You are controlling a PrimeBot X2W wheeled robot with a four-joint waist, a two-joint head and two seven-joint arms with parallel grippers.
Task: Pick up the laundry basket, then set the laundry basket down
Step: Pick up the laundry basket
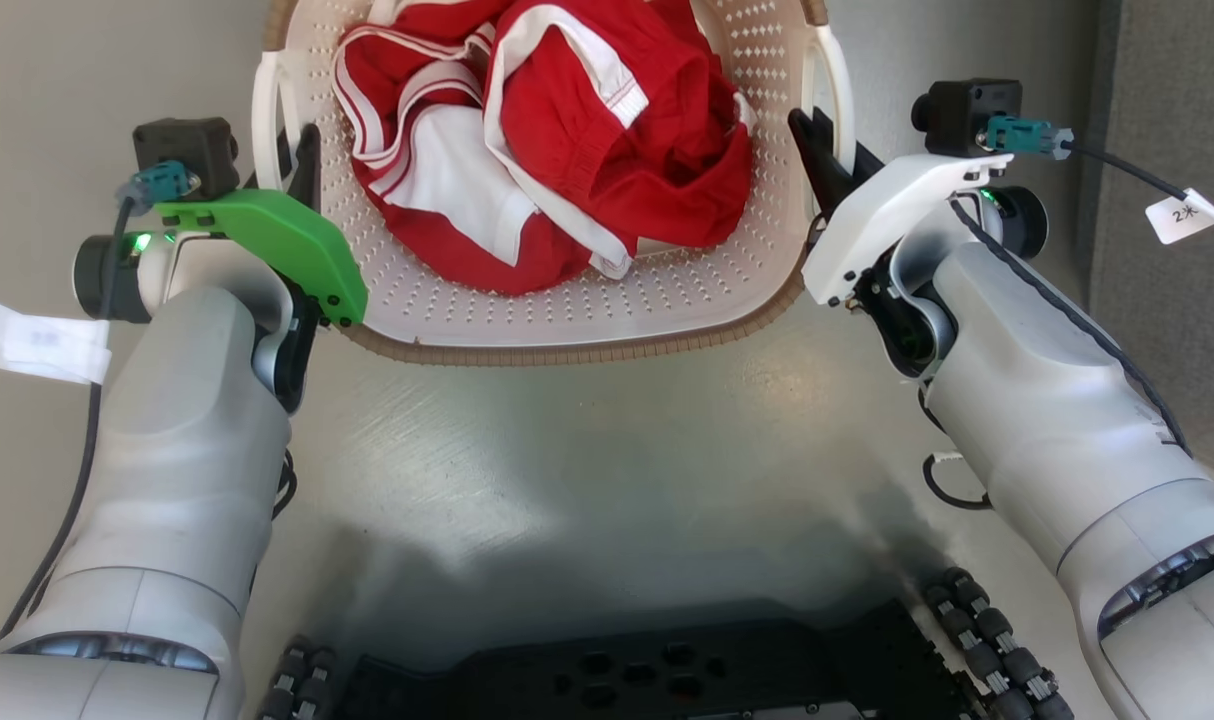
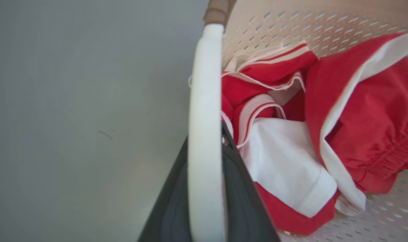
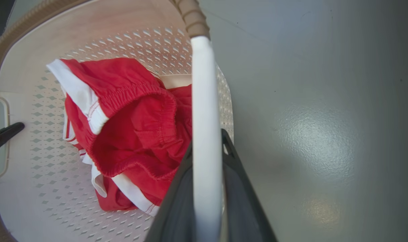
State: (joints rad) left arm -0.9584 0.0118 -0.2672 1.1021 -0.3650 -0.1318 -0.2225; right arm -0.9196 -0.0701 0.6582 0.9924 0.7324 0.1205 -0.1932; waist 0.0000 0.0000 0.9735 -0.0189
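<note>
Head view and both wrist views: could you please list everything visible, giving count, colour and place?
laundry basket: one, cream perforated with brown rim, ahead between the grippers.
handles: two, white, one on each side of the basket.
clothes: red and white, count unclear, piled inside the basket.
floor: grey, glossy, under and around the basket.
darker strip: one, dark grey, along the head view's right edge.
paper tag: one, white, on the right arm's cable.
label: one, white, beside the left forearm.
base: one, black, at the bottom edge.
forearms: two, pale grey, lower corners.
left gripper: dark fingers, green cover, closed on the left handle.
right gripper: dark fingers, white cover, closed on the right handle.
</note>
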